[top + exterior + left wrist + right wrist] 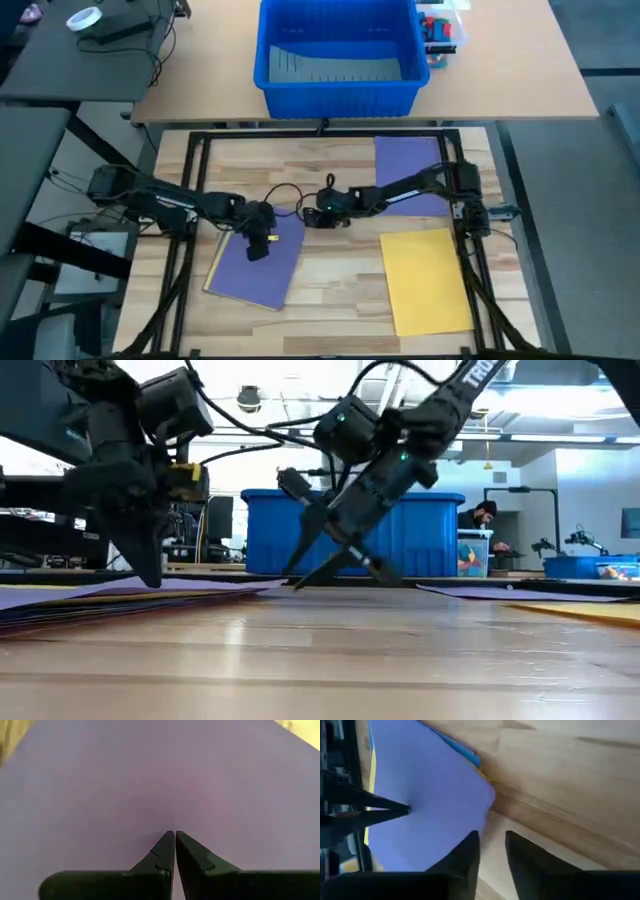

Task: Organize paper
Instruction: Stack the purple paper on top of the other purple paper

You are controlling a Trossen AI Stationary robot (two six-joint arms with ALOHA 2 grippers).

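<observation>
On the wooden table (330, 290), a paper stack (258, 262) topped by a purple sheet lies at left. The left gripper (174, 837), fingers pressed together, touches it. The right gripper (492, 837), slightly spread, hovers at its corner.

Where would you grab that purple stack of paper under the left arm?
Probably at the purple stack's corner nearest the right gripper, coming in low from that side: the sheets lie flat, and the left gripper, jaws shut, pins them from above.
</observation>
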